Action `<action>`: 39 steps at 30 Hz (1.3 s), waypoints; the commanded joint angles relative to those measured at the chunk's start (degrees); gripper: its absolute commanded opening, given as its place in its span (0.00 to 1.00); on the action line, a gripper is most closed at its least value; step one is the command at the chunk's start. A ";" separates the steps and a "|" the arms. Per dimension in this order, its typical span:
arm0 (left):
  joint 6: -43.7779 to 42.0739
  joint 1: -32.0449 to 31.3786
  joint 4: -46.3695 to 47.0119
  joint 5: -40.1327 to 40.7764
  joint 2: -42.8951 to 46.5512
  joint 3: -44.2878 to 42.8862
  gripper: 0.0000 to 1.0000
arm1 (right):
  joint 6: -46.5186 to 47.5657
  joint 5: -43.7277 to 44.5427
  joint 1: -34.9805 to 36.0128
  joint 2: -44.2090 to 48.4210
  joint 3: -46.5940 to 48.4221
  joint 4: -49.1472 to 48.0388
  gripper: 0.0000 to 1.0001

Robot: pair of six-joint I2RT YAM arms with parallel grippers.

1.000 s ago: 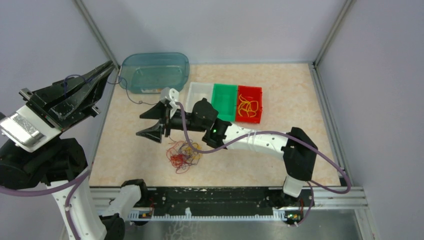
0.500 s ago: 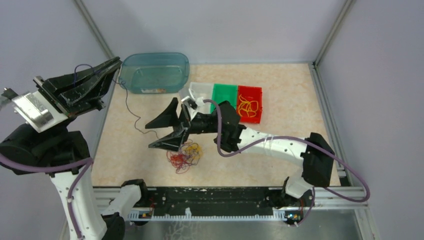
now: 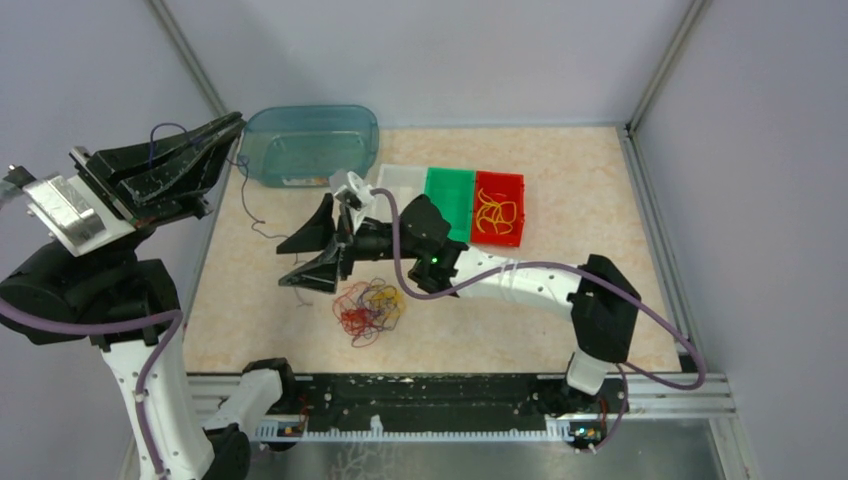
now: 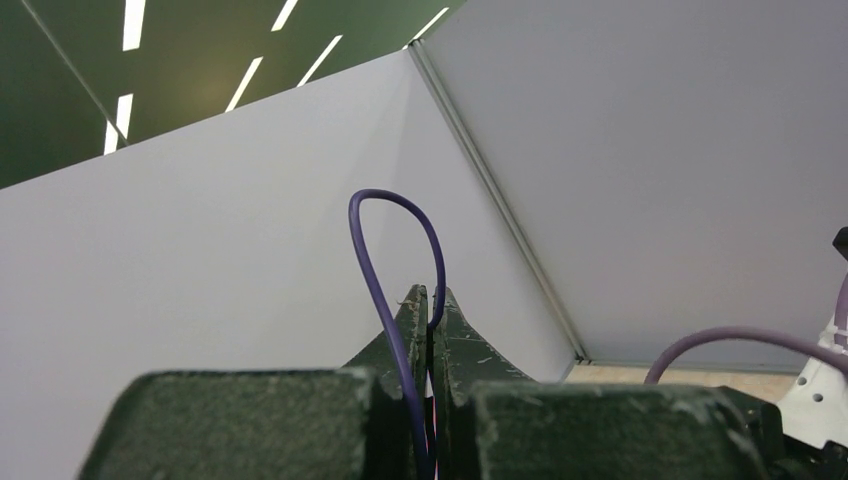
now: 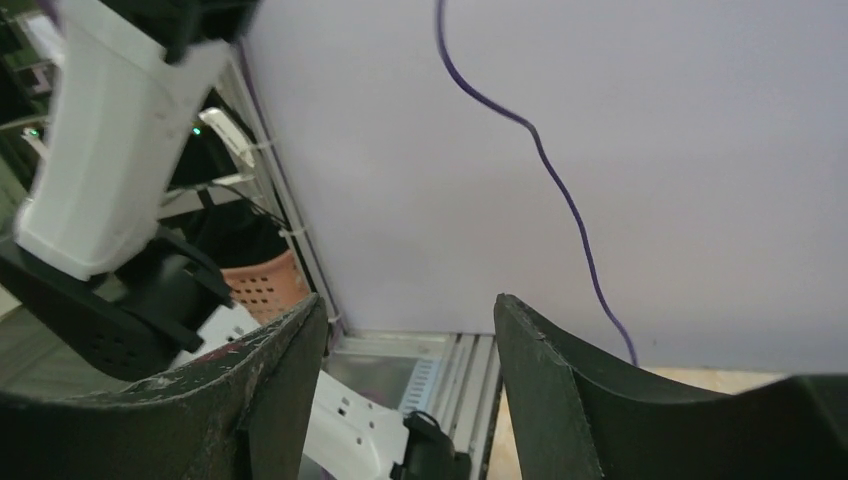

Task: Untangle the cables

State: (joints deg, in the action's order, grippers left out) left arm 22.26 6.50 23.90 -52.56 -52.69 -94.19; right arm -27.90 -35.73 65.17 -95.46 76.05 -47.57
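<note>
2 arms work over a beige table (image 3: 590, 190). The left gripper (image 3: 228, 127) is raised high at the left edge, its jaws pressed together on a thin purple wire (image 3: 247, 200). In the left wrist view this wire (image 4: 372, 262) loops up above the fingertips of the left gripper (image 4: 430, 296) and passes back down between them. From the overhead camera, the wire hangs from the fingertips down to the table surface, passing under the fingers of the right gripper and ending on their near side.

The right gripper (image 3: 283, 266) reaches across to the left-centre of the table with its jaws spread wide and nothing between them. Its own camera shows the 2 fingers of the right gripper (image 5: 410, 300) well apart, and the purple wire (image 5: 560, 190) hangs in front of the wall – beyond the gap, toward the right-hand finger.

Most of the cables (image 3: 368, 308) lie in a loose tangle of red and yellow strands on the table, just on the near side of the right gripper. Farther back stand 3 small bins in a row – a white bin (image 3: 396, 184), a green bin (image 3: 449, 200) and a red bin (image 3: 512, 190) holding yellow strands (image 3: 492, 214). A teal tub (image 3: 310, 140) sits at the back left.
</note>
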 commanded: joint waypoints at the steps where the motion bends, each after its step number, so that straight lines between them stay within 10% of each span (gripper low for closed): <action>1: 0.37 0.35 -0.43 0.28 0.57 0.50 0.00 | 5.85 1.78 0.90 -2.91 5.14 5.93 0.62; 10: 0.54 0.32 -0.74 -0.09 1.21 0.48 0.00 | 18.71 16.45 0.50 -2.22 4.17 13.58 0.61; 22: 1.30 0.34 -1.40 -1.70 1.36 1.58 0.00 | 12.40 9.20 -0.33 13.13 -8.04 3.94 0.64; 39: 0.85 0.31 -1.10 -1.57 1.63 3.52 0.00 | 7.51 -2.27 0.67 -4.63 8.56 6.71 0.56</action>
State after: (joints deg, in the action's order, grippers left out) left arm 23.18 6.52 22.65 -54.08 -51.57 -91.57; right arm -19.38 -34.54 64.84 -98.89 79.83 -39.40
